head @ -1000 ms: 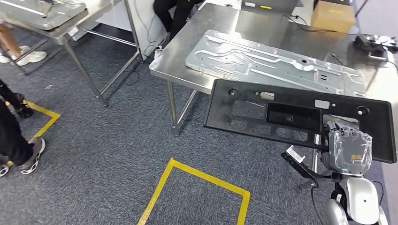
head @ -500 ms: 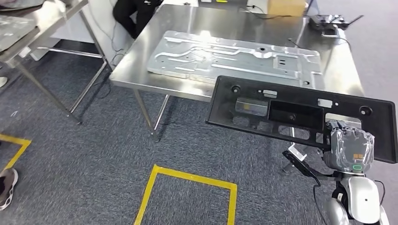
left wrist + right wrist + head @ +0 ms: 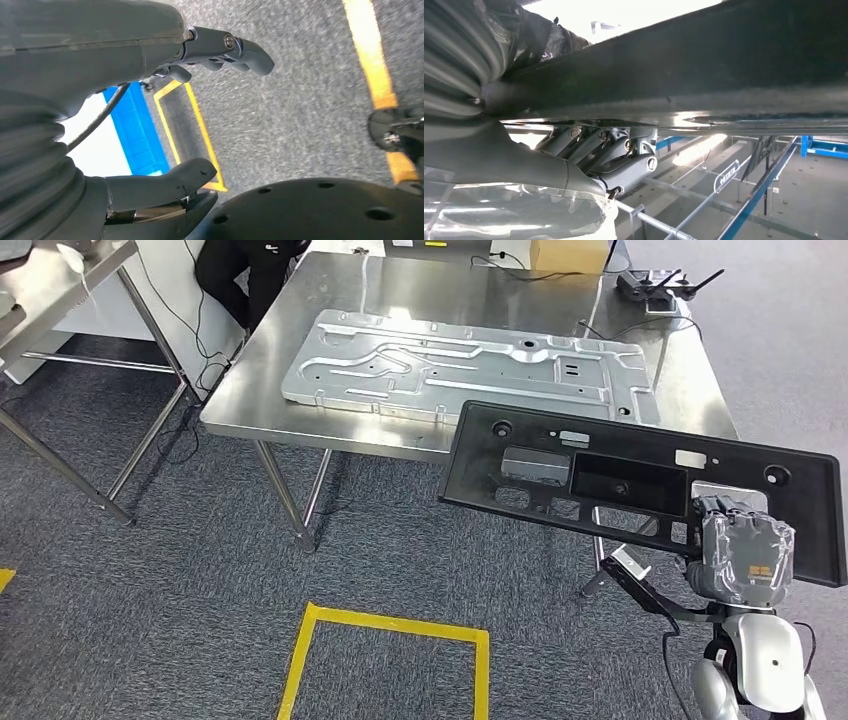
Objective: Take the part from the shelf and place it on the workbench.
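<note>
We are looking down at our right hand (image 3: 742,558), near us on the right, wrapped in clear plastic. It is holding the near edge of a long black part (image 3: 640,485) with many holes in it. In the right wrist view, the dark fingers (image 3: 609,155) are curling under the part (image 3: 704,75) and pressing up against it, so the hand is gripping it. The part is lying nearly flat in the air, stretching off to the left from the hand. Its far edge is hanging over the near edge of the table (image 3: 420,280), but it is not sitting on it.

Our left hand (image 3: 150,115) is hanging down over the grey carpet (image 3: 300,110). Its thumb and its fingers (image 3: 240,47) are apart, and nothing is between them.

On the floor close to us is a yellow tape square (image 3: 385,665) on the carpet (image 3: 150,590).

Farther away is the shiny metal table. A big silver metal sheet (image 3: 465,365) with bumps and grooves is lying flat on it. Past the sheet, at the far edge, are a brown box (image 3: 568,254) and a black controller (image 3: 655,285) to its right, with wires near them. A person in dark clothes (image 3: 235,270) is at the far left corner of the table.
</note>
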Controlling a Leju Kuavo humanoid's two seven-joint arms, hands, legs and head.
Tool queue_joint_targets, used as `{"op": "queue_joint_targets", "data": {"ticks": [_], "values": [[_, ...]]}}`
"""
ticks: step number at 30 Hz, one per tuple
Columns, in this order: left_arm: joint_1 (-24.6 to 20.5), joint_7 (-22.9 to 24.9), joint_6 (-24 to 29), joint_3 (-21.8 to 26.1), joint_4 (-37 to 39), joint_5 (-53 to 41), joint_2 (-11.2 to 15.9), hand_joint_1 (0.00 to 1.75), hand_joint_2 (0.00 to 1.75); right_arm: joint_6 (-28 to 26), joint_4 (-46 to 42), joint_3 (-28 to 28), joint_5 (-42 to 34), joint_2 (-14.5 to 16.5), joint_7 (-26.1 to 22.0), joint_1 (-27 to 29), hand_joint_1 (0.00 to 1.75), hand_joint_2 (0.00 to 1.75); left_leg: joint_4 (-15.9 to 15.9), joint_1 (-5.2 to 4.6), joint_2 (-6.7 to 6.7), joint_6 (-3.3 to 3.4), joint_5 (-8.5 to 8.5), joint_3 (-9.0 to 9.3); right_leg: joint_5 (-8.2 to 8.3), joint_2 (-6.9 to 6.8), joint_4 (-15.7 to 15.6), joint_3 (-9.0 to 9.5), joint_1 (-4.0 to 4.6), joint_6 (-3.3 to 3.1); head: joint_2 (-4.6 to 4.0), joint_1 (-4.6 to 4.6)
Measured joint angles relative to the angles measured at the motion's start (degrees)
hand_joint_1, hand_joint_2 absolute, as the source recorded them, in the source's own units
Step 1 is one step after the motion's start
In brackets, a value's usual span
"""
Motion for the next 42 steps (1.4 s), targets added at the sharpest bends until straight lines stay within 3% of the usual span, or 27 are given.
{"op": "queue_joint_targets", "data": {"ticks": [11, 34, 40, 42], "values": [[0.0, 0.0, -0.2, 0.3, 0.0, 0.0, -0.1, 0.0, 1.75, 0.3, 0.2, 0.0, 0.1, 0.3, 0.0, -0.3, 1.69, 1.75, 0.0, -0.01, -0.04, 0.41, -0.2, 0.03, -0.01, -0.05, -0.3, 0.14, 0.02, 0.68, 0.0, 0.01], [0.0, -0.1, -0.2, 0.4, 0.0, -0.6, -0.1, 0.0, 1.75, 2.5, 2.0, 0.0, -1.5, 0.3, -0.4, -1.4, 1.69, 1.75, -0.1, 0.08, -0.03, 0.4, -0.2, 0.09, -0.04, -0.06, -0.3, 0.13, 0.1, 0.7, 0.0, 0.01], [-0.1, -0.1, -0.1, 0.4, 0.0, -0.9, -0.1, 0.0, 1.75, 2.5, 2.4, 0.0, -1.6, 0.4, -0.4, -1.4, 1.69, 1.75, 0.1, -0.31, -0.02, 0.82, -0.28, 0.09, 0.02, 0.07, -0.6, 0.19, -0.33, 1.19, 0.0, -0.02], [-0.1, -0.1, -0.2, 0.4, 0.0, -1.1, -0.2, 0.0, 1.75, 2.3, 1.9, 0.0, -1.6, 0.3, -0.4, -0.5, 1.69, 1.75, -0.9, 0.1, 0.24, 1.32, 0.11, 0.66, -0.2, -0.34, -0.4, 0.29, -0.24, 1.53, 0.0, 0.0]]}}
